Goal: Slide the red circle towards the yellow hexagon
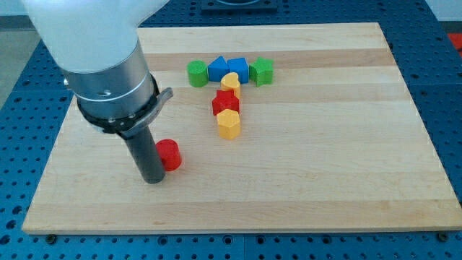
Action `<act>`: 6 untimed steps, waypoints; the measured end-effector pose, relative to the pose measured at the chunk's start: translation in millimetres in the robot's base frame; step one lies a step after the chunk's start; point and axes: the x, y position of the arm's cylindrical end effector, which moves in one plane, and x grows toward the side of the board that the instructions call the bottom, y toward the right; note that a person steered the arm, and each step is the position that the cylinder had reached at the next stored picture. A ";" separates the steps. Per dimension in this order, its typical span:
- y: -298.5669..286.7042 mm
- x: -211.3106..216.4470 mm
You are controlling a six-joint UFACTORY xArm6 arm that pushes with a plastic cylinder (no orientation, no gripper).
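Observation:
The red circle [170,154] is a short red cylinder lying left of the board's middle. My tip [153,179] rests on the board just left of and slightly below it, touching or nearly touching its left side. The yellow hexagon [229,124] lies up and to the right of the red circle, at the bottom of a short column of blocks.
Above the yellow hexagon sit a red block [225,103] and a yellow heart-like block [231,83]. A row at the top holds a green block [197,73], two blue blocks [218,69] [237,68] and a green star-shaped block. The wooden board [325,159] lies on a blue perforated table.

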 end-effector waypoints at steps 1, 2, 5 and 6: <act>19.3 -3.7; -2.8 1.3; -16.8 -45.4; 10.3 -41.0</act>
